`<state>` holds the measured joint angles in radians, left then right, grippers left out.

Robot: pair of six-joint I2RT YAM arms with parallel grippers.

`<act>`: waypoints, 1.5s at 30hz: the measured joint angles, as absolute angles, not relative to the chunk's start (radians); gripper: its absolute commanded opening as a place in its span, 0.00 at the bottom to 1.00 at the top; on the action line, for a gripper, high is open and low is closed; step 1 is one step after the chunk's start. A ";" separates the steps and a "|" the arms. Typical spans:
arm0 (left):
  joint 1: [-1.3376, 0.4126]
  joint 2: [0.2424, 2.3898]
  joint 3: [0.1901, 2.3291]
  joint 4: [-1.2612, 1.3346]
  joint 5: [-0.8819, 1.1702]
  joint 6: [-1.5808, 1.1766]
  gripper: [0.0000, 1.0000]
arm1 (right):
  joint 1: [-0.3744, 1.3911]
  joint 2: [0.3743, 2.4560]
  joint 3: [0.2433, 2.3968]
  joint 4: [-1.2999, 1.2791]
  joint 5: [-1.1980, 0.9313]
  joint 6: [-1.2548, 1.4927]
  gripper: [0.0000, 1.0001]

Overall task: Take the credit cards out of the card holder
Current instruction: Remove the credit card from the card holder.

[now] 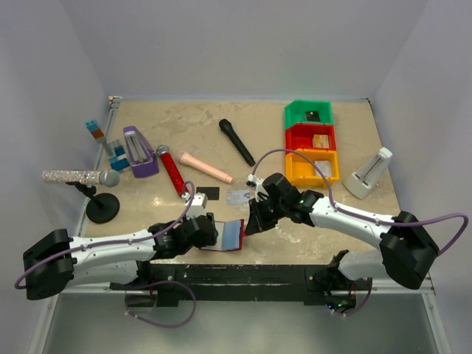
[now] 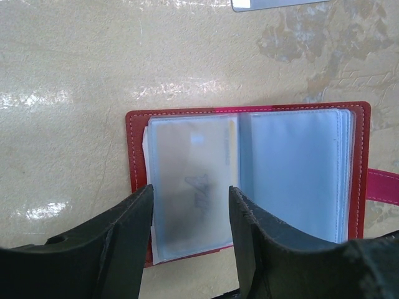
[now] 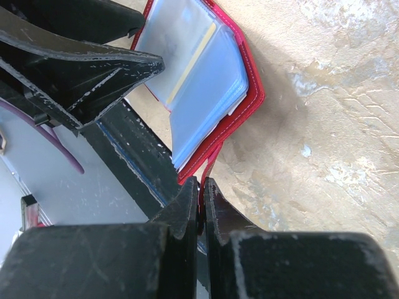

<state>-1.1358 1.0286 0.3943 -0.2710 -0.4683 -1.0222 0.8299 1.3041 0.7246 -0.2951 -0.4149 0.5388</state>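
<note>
Two loose: black card [image 1: 209, 192], silver-grey card [image 1: 239, 196]; one card holder [image 1: 232, 234] open.

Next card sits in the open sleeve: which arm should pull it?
Left. The left gripper is open, straddling a sleeve of the card holder where a tan card edge shows. The right gripper is shut on the red tab.

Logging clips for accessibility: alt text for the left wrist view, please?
An open dark red card holder is held tilted on a beige table, pale sleeves showing, with the open left gripper straddling one sleeve page. A silver-grey card is cut off at the top edge.
</note>
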 measured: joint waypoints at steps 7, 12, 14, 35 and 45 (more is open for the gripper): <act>-1.136 1.044 0.394 -0.260 -0.457 -1.030 0.56 | 0.830 1.304 0.725 -0.295 -0.415 0.539 0.00; -1.136 1.067 0.394 -0.232 -0.443 -1.029 0.56 | 0.830 1.304 0.725 -0.295 -0.415 0.539 0.00; -1.135 1.078 0.394 -0.216 -0.441 -1.029 0.56 | 0.830 1.304 0.725 -0.295 -0.415 0.539 0.00; -1.135 1.080 0.377 -0.069 -0.345 -0.976 0.55 | 0.830 1.322 0.725 -0.294 -0.416 0.539 0.00; -1.136 1.088 0.377 0.009 -0.301 -0.942 0.55 | 0.830 1.322 0.725 -0.293 -0.416 0.539 0.10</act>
<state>-1.1358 1.0882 0.3775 0.0090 -0.3008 -0.9424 0.8299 1.3216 0.7246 -0.2932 -0.4156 0.5388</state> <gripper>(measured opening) 0.553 0.038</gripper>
